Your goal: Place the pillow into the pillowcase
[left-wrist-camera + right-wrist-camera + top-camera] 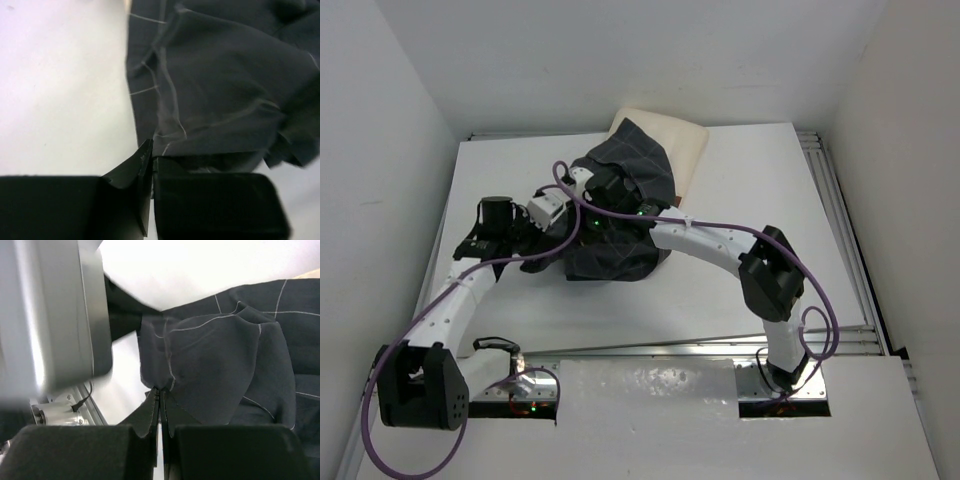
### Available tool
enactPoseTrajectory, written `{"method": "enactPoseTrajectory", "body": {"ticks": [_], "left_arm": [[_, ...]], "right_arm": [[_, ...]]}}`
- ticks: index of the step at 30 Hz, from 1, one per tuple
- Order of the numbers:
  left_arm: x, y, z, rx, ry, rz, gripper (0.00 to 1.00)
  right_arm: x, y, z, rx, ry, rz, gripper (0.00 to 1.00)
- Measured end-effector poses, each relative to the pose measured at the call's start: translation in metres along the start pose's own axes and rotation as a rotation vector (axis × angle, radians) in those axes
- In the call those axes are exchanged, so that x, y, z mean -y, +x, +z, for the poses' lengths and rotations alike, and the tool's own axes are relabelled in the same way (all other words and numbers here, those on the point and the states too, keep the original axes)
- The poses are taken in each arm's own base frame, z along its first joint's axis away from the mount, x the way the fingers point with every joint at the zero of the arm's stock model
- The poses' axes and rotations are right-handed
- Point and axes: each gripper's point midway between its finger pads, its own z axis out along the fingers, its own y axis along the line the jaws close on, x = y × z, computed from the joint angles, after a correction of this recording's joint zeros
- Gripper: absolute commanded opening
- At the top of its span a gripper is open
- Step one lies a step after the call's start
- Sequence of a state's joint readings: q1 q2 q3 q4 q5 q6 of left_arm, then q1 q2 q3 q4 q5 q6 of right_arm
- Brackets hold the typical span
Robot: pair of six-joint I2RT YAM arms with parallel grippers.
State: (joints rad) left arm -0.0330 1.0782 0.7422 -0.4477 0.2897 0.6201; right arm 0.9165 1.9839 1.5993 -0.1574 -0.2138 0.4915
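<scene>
The left gripper [151, 197] is clamped on an edge of the limp pillowcase [215, 100], which drapes over the near end of the soft, bulky pillow [685, 140]. The right gripper [161, 402] pinches another fold. Such light cloth probably bunches, so grips belong on the opening's hem.

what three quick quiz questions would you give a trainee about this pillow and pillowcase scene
1. True or false: the pillow is completely hidden inside the pillowcase.
2. What is pinched in the right gripper? A) a pillow tag B) pillowcase cloth C) nothing
3. Fill in: the left gripper is shut on the ____.

Key: 1 false, its cream far end shows bare in the top view; 2 B; 3 pillowcase.
</scene>
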Motion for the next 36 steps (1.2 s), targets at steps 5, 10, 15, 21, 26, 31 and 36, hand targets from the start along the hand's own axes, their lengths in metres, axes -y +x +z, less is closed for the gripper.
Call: {"method": "enactPoseTrajectory", "body": {"ticks": [5,10,15,21,26,31,36], "left_arm": [[-0.015,-0.010,-0.002,0.013,-0.073,-0.042,0.00],[-0.037,-0.062,-0.034,0.087,-0.133,-0.037,0.00],[-0.037,-0.093,-0.059,0.173,-0.127,-0.021,0.00],[-0.018,-0.082,-0.059,0.138,-0.050,-0.047,0.00],[-0.013,-0.079,-0.060,0.126,-0.033,-0.077,0.00],[-0.012,-0.080,-0.061,0.127,-0.027,-0.088,0.00],[-0.021,-0.076,-0.062,0.106,-0.073,-0.113,0.00]], "right_arm": [[0.005,0.013,-0.002,-0.032,0.006,-0.003,0.56],[0.012,0.029,-0.025,-0.057,0.030,-0.082,0.74],[-0.010,-0.006,-0.057,0.110,0.016,-0.185,0.79],[-0.047,-0.043,-0.046,0.295,0.039,-0.273,0.81],[-0.037,-0.073,-0.025,0.389,0.114,-0.259,0.78],[-0.021,-0.080,-0.005,0.412,0.163,-0.227,0.74],[-0.017,-0.082,0.010,0.410,0.176,-0.214,0.64]]}}
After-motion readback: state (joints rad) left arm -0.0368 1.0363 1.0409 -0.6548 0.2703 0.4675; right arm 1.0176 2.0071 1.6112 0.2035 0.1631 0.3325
